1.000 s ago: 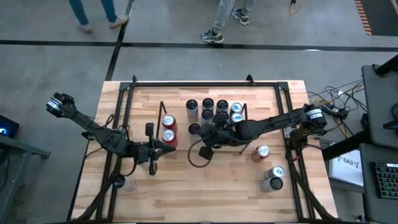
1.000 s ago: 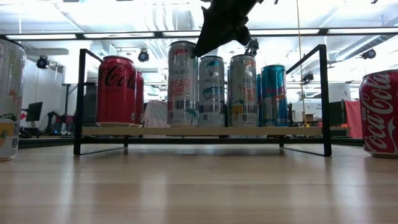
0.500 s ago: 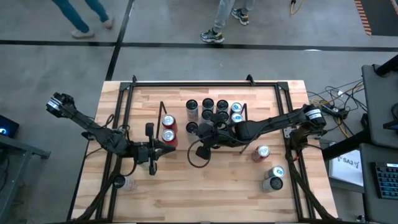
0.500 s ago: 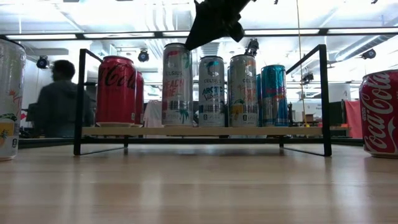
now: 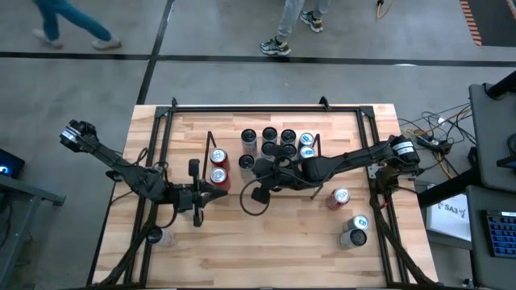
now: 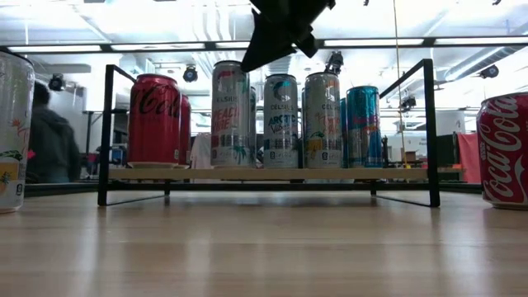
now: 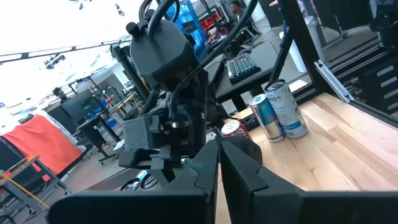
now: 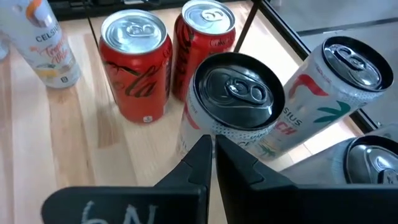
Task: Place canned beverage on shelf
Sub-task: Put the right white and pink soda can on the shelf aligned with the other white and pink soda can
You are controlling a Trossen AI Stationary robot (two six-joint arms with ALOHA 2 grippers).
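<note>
- Busy workshop behind a wood table (image 5: 266, 234).
- Slim can (image 6: 230, 114) stood upright on the shelf (image 6: 272, 174), directly below the right gripper (image 6: 276, 33).
- Fingers looked pressed together, holding nothing.
- Left gripper (image 5: 201, 195) farther off, pinched closed too.

On the shelf (image 6: 268, 174), the red can (image 6: 153, 120) bears the Coca-Cola script, as does a red can (image 6: 503, 150) standing on the table at the right. Three slim cans (image 6: 282, 121) there read "CELSIUS", one adding "ARCTIC". The right wrist view shows "CELSIUS" on a white can (image 8: 43, 45) and Coca-Cola script on a red can (image 8: 135, 65).
</note>
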